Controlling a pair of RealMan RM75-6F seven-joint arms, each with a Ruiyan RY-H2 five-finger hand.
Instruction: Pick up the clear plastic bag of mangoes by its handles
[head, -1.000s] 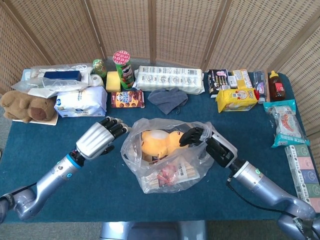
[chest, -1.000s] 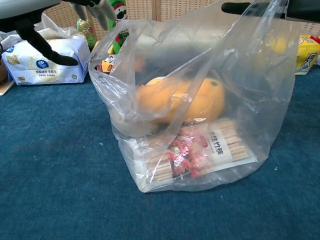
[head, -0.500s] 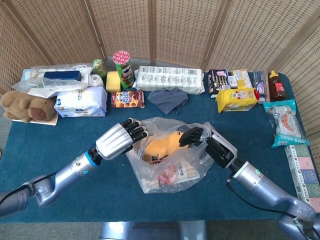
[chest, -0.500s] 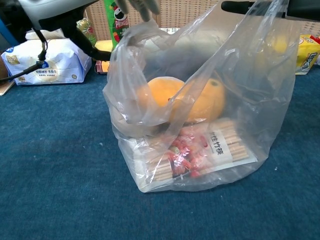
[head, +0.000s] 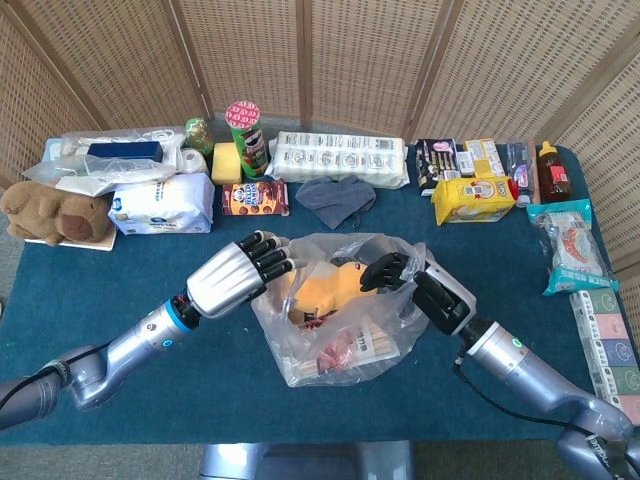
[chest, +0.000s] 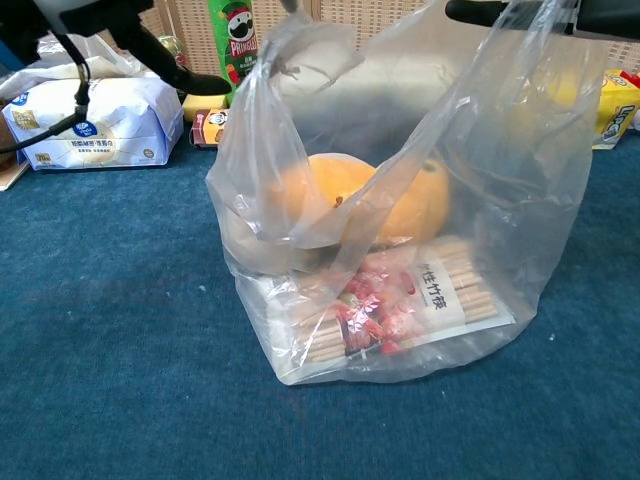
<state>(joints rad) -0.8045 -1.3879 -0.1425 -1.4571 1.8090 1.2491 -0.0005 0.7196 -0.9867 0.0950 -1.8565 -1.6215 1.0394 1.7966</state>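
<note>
Bag (head: 340, 310): clear plastic, sitting on the blue bench (head: 120, 380) near its middle, between my two hands; in the chest view its walls stand tall and loose (chest: 400, 200).
Mangoes (head: 325, 287): orange, inside the bag, lying behind the other goods; they show as a round orange mass in the chest view (chest: 370, 200).
Other goods in bag: a pack of sticks (chest: 440, 295) with printed label and a red-patterned packet (chest: 375, 305), flat on the bag's floor in front of the mangoes.
Right hand (head: 395, 272): at the bag's right upper edge, dark fingers curled in with the plastic of the rim about them; I take it that I am holding the bag's right side there, though the handle itself is hard to make out.
Left hand (head: 240, 275): at the bag's left upper edge, fingers bent over the rim and touching the plastic; I cannot tell whether they grip it.
Behind the bag: a grey cloth (head: 337, 197), a biscuit box (head: 255, 198), a green crisps can (head: 246, 135) and a long white pack (head: 342, 158).
Far left: a soft toy bear (head: 52, 215) and a white-blue pack (head: 160, 205).
Far right: a yellow box (head: 472, 198), a brown bottle (head: 554, 170) and a teal packet (head: 570, 245).
</note>
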